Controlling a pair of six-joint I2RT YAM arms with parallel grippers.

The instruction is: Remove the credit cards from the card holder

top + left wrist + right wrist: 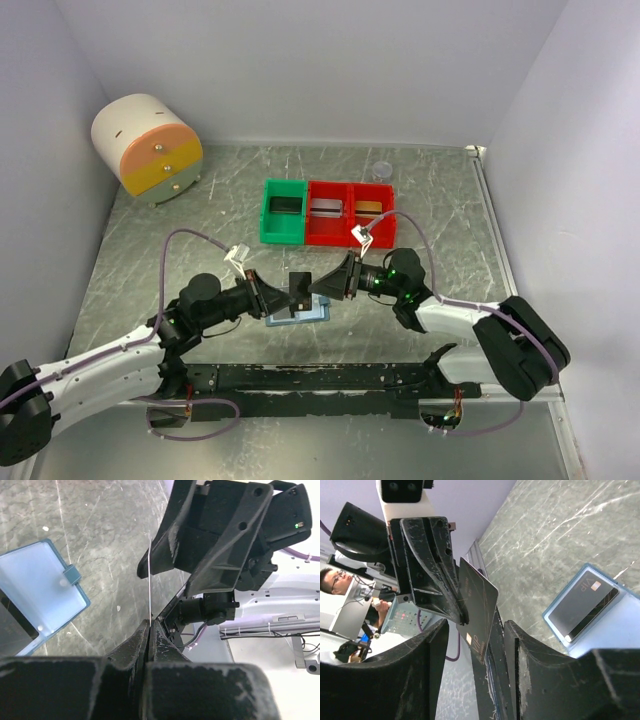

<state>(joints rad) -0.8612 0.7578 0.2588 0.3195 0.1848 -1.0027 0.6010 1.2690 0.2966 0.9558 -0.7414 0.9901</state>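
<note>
Bins [330,232] stand behind; left jaws pinch dark card [477,614], right jaws open around it.

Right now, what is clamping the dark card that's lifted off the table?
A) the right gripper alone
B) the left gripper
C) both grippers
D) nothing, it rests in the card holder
B: the left gripper is shut on the raised dark card, while the right gripper has its jaws open at it, not clamped. A second dark card lies in the open card holder.
</note>
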